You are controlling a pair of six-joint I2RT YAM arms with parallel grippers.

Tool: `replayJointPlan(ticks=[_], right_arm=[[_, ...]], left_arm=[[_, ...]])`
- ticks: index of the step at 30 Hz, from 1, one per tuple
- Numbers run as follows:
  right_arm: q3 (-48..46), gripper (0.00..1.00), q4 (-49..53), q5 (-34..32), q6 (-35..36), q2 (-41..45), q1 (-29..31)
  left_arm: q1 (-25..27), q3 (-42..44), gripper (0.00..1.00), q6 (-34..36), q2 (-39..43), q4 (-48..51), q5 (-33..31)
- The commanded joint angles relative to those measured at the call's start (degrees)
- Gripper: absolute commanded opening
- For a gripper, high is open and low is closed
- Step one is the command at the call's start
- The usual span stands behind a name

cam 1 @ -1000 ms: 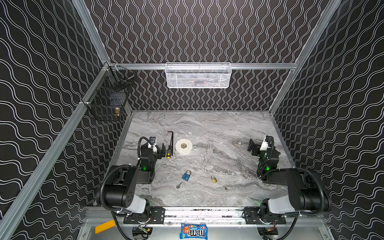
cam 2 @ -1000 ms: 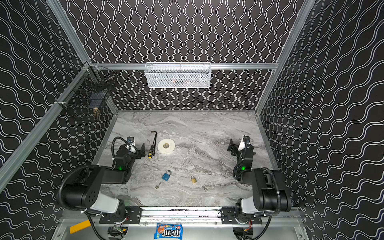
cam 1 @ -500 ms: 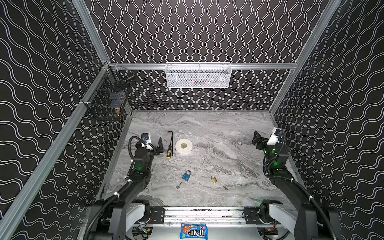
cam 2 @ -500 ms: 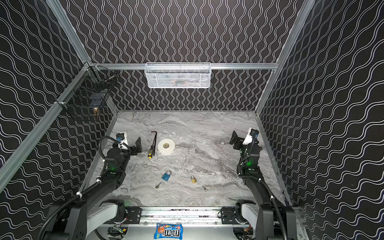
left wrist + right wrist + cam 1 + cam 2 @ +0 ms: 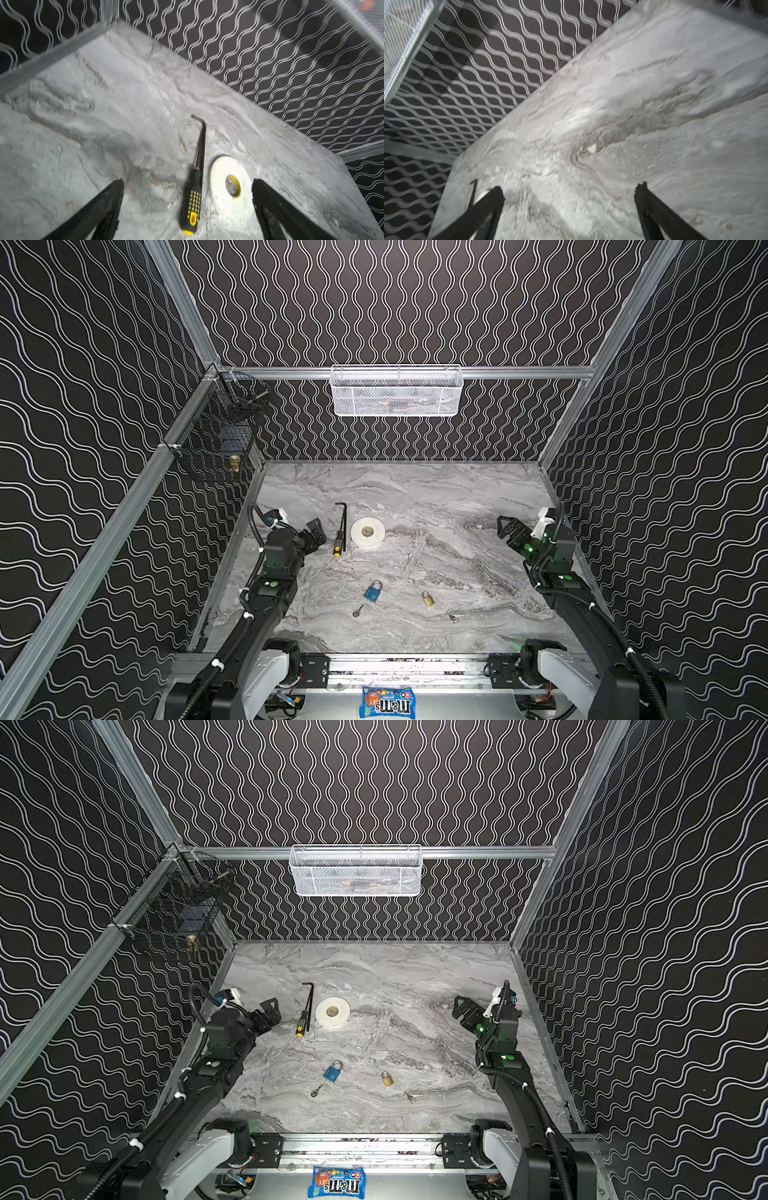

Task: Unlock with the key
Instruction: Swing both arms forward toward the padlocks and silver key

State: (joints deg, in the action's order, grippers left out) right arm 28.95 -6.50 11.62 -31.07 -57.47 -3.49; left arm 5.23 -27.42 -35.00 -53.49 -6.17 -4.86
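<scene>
Over table [image 5: 415,497], left gripper [image 5: 317,531], right gripper [image 5: 506,526] outstretched, splayed.

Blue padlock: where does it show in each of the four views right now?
Both top views: the blue padlock lies front-centre on the tabletop, left of the brass padlock.
Left wrist: not in it.
Right wrist: not in it.
Shared landmark: the white mesh basket on the back rail.
</scene>
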Motion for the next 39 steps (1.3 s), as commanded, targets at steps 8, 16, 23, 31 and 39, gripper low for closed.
replayJointPlan(ticks=[8,16,23,31,39], right_arm=[[3.41,0.99,11.52,16.86,3.28,-2.32,4.60],[7.26,0.99,24.80,7.28,4.59,-2.27,18.11],[6.74,0.99,32.88,2.96,-0.60,-0.27,26.40],[7.67,0.94,43.52,-6.81,-4.43,1.83,35.77],[8.06,0.85,49.57,-11.13,-9.97,-1.18,44.97]], left_arm=[[0.85,-0.44,0.99,-4.74,3.28,10.59,14.52],[9.42,2.28,0.99,-6.47,11.31,14.61,18.45],[25.61,1.14,0.99,-8.93,11.59,17.15,12.91],[43.64,1.60,0.99,-12.47,7.32,12.13,4.51],[60.27,1.62,0.99,-17.84,-0.67,5.60,-9.08]])
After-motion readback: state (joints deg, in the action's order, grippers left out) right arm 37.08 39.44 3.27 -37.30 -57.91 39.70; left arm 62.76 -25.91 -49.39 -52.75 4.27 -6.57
